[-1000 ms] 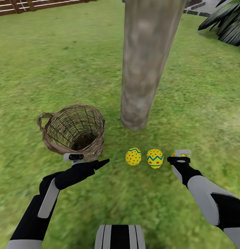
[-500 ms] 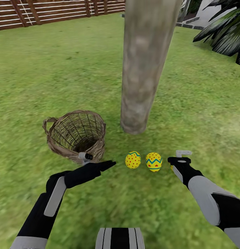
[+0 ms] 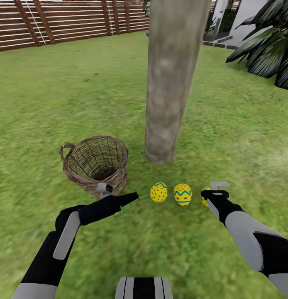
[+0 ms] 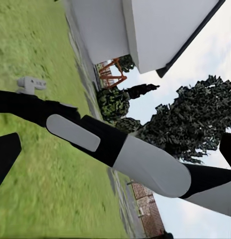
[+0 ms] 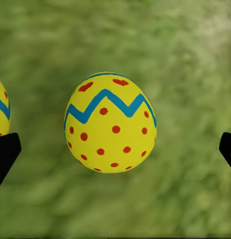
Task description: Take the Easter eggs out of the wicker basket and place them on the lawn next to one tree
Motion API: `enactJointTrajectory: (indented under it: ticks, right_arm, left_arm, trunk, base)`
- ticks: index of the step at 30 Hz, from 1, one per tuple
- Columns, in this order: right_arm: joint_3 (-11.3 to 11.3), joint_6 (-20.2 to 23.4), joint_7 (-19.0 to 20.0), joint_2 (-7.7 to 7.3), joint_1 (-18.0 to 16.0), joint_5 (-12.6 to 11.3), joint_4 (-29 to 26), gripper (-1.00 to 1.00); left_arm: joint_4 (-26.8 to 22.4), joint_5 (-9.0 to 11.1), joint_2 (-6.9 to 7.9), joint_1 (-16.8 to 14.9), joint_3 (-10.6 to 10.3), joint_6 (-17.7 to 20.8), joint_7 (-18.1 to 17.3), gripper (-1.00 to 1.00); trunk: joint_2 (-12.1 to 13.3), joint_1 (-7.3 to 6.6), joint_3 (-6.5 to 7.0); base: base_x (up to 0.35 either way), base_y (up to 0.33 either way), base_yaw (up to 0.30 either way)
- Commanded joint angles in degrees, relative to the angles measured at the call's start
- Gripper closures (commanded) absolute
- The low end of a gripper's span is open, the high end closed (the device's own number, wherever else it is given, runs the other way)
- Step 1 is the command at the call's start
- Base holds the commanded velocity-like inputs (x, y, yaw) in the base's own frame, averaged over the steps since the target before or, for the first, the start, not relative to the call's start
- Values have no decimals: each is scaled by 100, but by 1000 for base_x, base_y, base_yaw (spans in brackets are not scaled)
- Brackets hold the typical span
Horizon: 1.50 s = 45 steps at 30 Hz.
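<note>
3 Easter eggs on lawn beside tree

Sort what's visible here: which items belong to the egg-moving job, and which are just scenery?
Job items: three Easter eggs on the lawn beside the tree; wicker basket; right gripper above the third egg.

Scenery: wooden fence; palm; white house.
</note>
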Motion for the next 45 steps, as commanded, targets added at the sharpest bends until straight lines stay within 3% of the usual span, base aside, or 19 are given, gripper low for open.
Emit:
enactJointTrajectory:
  ticks: [1, 5, 9, 14, 18, 24, 29, 34, 40, 45]
  right_arm:
    - [-39, 43, -1, 6, 3, 61, -9, -100]
    - [-37, 50, -4, 9, 35, 67, -5, -100]
    - [-31, 79, -9, 9, 57, 76, -1, -100]
    - [-30, 77, -9, 1, 299, 99, 12, -100]
    - [-23, 70, -9, -1, 509, 115, 16, -100]
    - [-22, 60, -2, -13, 838, 108, 28, -100]
    - [-22, 45, 18, -9, 1035, 106, 47, -100]
    - [-22, 36, 45, 16, 1103, 154, 61, -100]
    - [-23, 42, 573, 9, 1107, 166, 138, -100]
    - [-22, 43, 649, 9, 1175, 162, 197, -100]
  left_arm:
    - [2, 15, 6, -3, -8, 25, 69, -100]
    - [60, 18, 54, -3, -13, 29, 284, -100]
    - [652, -8, 98, -3, -1, -1, 383, -100]
    - [1528, -55, 396, 1, -11, -74, 662, -100]
    - [1699, -66, 521, 50, -13, -84, 826, -100]
    - [1949, -67, 573, 138, -21, -88, 1422, -100]
    - [2328, -67, 574, 161, -22, -374, 1490, -100]
    - [3019, -71, 592, 163, -22, -901, 1491, -100]
    - [3175, -67, 730, 163, -22, -1061, 1487, -100]
    - [3564, -67, 753, 162, -17, -1137, 1480, -100]
  trunk:
    - [0, -4, 19]
    - [6, -15, 108]
    - [11, -25, 197]
    - [18, -38, 307]
    - [23, -48, 396]
    - [31, -64, 529]
    - [38, -77, 640]
    - [44, -89, 750]
    - [52, -105, 883]
    - [215, -196, 977]
  base:
    - [-193, 0, 0]
    - [-291, 0, 0]
    - [-276, 0, 0]
    - [-43, 0, 0]
    - [-4, 0, 0]
    - [0, 0, 0]
    - [0, 0, 0]
    - [0, 0, 0]
    - [0, 0, 0]
    - [0, 0, 0]
